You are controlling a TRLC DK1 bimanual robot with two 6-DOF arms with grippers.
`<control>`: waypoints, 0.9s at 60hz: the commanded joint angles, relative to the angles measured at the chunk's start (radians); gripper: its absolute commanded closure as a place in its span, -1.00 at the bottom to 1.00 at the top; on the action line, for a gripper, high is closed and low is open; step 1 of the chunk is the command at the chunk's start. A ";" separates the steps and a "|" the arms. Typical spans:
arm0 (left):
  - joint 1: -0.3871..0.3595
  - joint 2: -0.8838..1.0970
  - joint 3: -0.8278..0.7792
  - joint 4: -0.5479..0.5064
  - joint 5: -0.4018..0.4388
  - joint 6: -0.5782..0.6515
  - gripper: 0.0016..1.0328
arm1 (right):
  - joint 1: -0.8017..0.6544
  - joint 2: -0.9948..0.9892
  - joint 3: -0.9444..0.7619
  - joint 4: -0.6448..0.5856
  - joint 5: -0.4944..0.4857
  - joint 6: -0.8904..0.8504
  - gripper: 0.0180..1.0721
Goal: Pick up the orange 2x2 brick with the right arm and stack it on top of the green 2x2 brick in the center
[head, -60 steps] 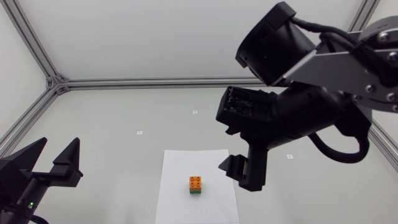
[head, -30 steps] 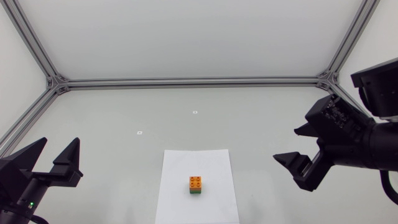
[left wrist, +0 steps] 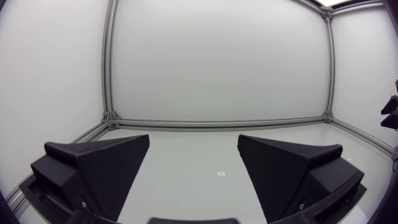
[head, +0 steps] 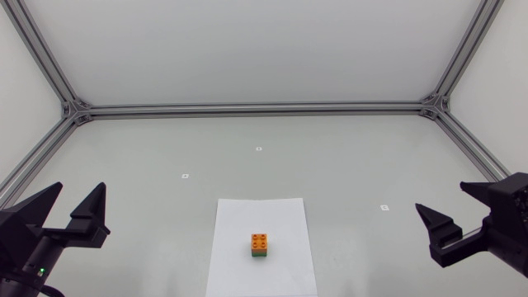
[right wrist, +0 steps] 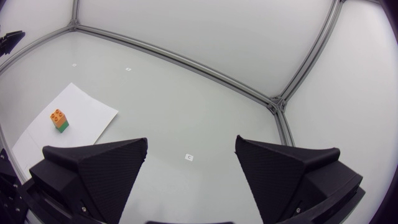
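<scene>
The pale grey bench fills the head view, bounded by an aluminium frame along its far and side edges. A white sheet of paper lies flat on the near middle of the bench.

The left gripper sits at the near left corner, well apart from the paper. Its two black wedge fingers stand spread wide with nothing between them, and the left wrist view shows only bare bench surface in the gap. The right gripper sits low at the near right edge, also well away from the sheet. Its fingers are likewise parted and hold nothing.

The orange 2x2 brick sits on top of the green 2x2 brick, studs up and edges lined up, the pair standing on the near half of the paper. In the right wrist view the stack appears far off to one side of that gripper, beyond its finger.

Three small square markers are dotted on the bench: one toward the far middle, one left of the sheet's far edge, and one to its right.
</scene>
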 commanded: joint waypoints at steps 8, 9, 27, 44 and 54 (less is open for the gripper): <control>0.002 -0.008 -0.041 -0.014 0.004 0.013 -0.92 | -0.114 -0.122 -0.144 0.173 -0.044 0.055 -0.91; 0.002 -0.008 -0.041 -0.015 0.004 0.013 -0.92 | -0.115 -0.126 -0.152 0.185 -0.045 0.062 -0.91; 0.002 -0.008 -0.041 -0.015 0.004 0.013 -0.92 | -0.130 -0.182 -0.265 0.357 -0.061 0.161 -0.91; 0.002 -0.008 -0.041 -0.014 0.004 0.013 -0.92 | -0.144 -0.234 -0.371 0.518 -0.076 0.253 -0.91; 0.002 -0.008 -0.041 -0.015 0.004 0.013 -0.92 | -0.152 -0.265 -0.435 0.615 -0.085 0.309 -0.91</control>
